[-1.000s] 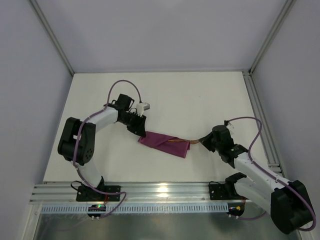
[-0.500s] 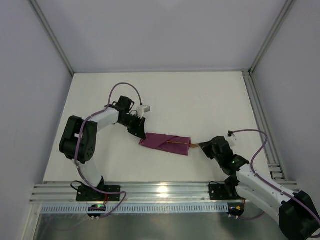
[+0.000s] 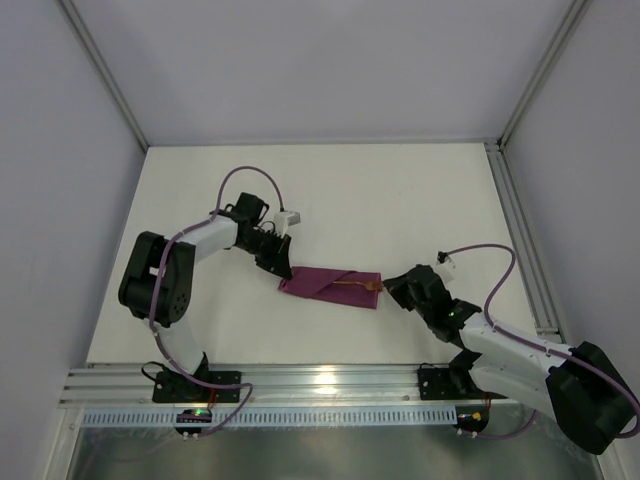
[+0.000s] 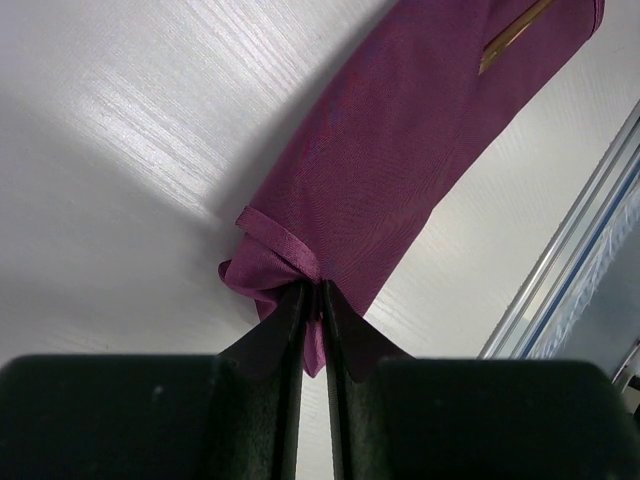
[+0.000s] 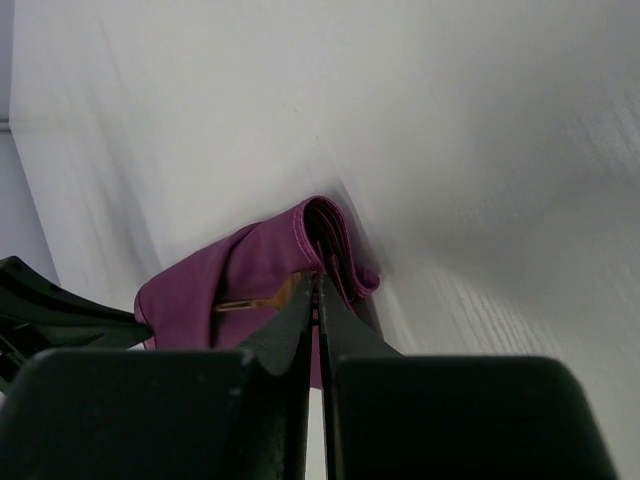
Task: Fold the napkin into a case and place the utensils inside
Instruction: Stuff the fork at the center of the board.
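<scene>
Two arms reach inward over the white table (image 3: 420,200), one at each end of the case (image 3: 325,283). Case: a narrow, layered maroon-purple cloth pouch lying flat near the middle of the table, its long axis running left to right, the left end slightly farther away than the right. Left gripper (image 3: 281,270) is at the left end; its wrist view shows the two dark fingers (image 4: 285,330) drawn in close with a bunched corner of the cloth nipped between them, a small fold of hem puffing out just to the left of the tips. The rest of the case stretches away from that grip, smooth and lying on the table. Right gripper (image 3: 388,290) is at the right end, the tips against the case's mouth; its wrist view shows the fingers pressed fully together, with rolled layers of cloth curling just beyond them. One copper-coloured utensil (image 3: 356,283) shows as a thin strip lying lengthwise in the right half of the case, partly covered by cloth. That strip runs up to the right fingertips; cannot tell whether it is pinched or only touched. Only the one strip is visible; its wider head shows at the right end.
</scene>
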### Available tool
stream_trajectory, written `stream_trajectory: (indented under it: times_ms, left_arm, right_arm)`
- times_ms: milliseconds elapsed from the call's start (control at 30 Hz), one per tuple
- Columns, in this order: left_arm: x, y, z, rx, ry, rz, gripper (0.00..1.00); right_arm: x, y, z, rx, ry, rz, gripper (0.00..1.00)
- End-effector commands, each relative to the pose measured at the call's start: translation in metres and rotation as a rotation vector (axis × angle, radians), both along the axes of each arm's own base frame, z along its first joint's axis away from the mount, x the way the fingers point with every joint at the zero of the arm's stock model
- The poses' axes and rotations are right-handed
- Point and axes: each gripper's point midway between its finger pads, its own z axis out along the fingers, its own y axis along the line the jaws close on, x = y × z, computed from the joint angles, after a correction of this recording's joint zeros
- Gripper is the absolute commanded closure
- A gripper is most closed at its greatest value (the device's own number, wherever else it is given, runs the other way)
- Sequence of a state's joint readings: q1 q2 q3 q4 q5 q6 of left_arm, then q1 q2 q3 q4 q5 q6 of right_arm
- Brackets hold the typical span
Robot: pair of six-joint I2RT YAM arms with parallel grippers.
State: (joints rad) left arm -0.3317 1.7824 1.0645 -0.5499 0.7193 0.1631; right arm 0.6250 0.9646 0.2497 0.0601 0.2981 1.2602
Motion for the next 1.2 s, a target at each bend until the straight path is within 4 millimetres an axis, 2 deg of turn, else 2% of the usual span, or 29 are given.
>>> stream_trajectory:
  times_ms: [0, 100, 233, 267, 400, 600, 767, 967, 1100, 1167]
  left_arm:
    - [0.001, -0.007, 0.004, -0.047, 0.001, -0.006, 0.88]
    - [0.001, -0.007, 0.006, -0.052, -0.002, -0.005, 0.88]
    - [0.001, -0.008, 0.005, -0.053, -0.003, -0.005, 0.88]
    - [0.001, -0.008, 0.005, -0.054, -0.003, -0.006, 0.88]
    - [0.001, -0.007, 0.005, -0.052, 0.000, -0.004, 0.88]
    - [0.001, -0.008, 0.004, -0.053, 0.003, -0.005, 0.88]
    - [0.001, -0.007, 0.002, -0.050, 0.004, -0.005, 0.88]
    - [0.001, -0.004, 0.003, -0.040, -0.006, -0.005, 0.88]
    - [0.002, -0.001, 0.000, -0.027, -0.004, 0.000, 0.88]
    - [0.006, 0.006, -0.002, -0.003, -0.014, 0.009, 0.84]
  right_arm:
    - [0.021, 0.005, 0.036, 0.015, -0.104, -0.034, 0.96]
    - [0.022, 0.009, 0.038, 0.013, -0.109, -0.026, 0.96]
    - [0.021, 0.023, 0.031, 0.016, -0.098, 0.007, 0.96]
    - [0.023, 0.025, 0.026, 0.007, -0.087, 0.010, 0.96]
    - [0.033, 0.035, 0.030, -0.003, -0.131, 0.032, 0.96]
    - [0.036, 0.039, 0.028, 0.022, -0.165, 0.020, 0.96]
    - [0.035, 0.044, 0.017, 0.004, -0.140, 0.032, 0.96]
    - [0.028, 0.039, -0.004, 0.000, -0.105, 0.022, 0.96]
    - [0.026, 0.041, -0.011, -0.008, -0.095, 0.044, 0.96]
    - [0.024, 0.042, -0.014, -0.040, -0.074, 0.073, 0.91]
